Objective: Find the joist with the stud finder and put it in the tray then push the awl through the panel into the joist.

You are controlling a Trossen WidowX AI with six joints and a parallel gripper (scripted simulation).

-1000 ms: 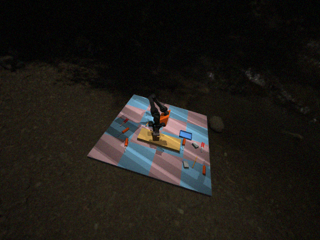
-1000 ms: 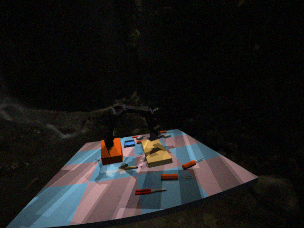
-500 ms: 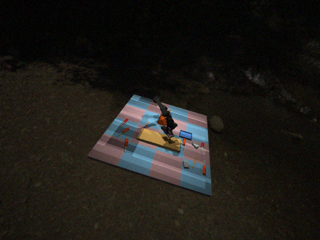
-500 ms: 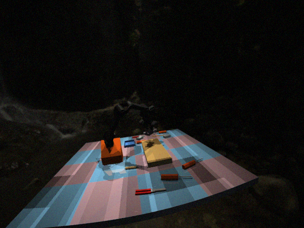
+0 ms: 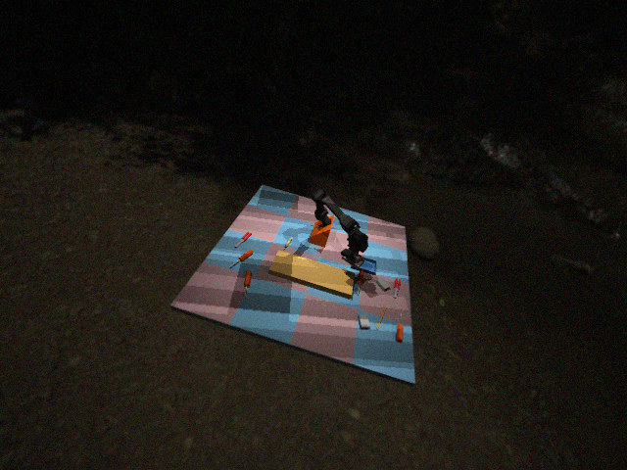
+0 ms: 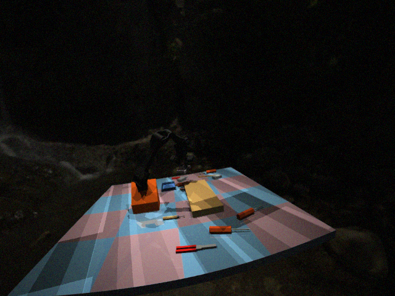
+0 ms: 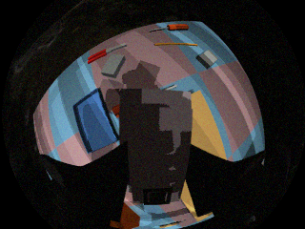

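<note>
My gripper (image 5: 353, 258) (image 6: 182, 164) (image 7: 155, 144) is shut on the stud finder, a dark grey block (image 6: 181, 171) (image 7: 167, 110) that fills the middle of the wrist view. It hangs in the air beside the blue tray (image 5: 369, 265) (image 6: 168, 186) (image 7: 97, 124), near one end of the panel. The tray shows no object in its visible part. The yellow floor panel (image 5: 313, 275) (image 6: 205, 194) (image 7: 205, 124) lies flat; no hole can be made out. A small yellow-handled tool with a thin tip (image 5: 288, 244) (image 6: 170, 217), apparently the awl, lies near the arm's base.
An orange-handled tool (image 5: 361, 277) (image 7: 115, 111) lies between tray and panel. Grey blocks (image 5: 382, 284) (image 5: 363, 321), a pencil-like stick (image 5: 381, 318) and red-handled tool (image 5: 397, 289) lie beyond. Orange-handled tools (image 5: 245, 256) (image 5: 247, 279) lie past the panel's other end. The base block (image 5: 319, 235) is orange.
</note>
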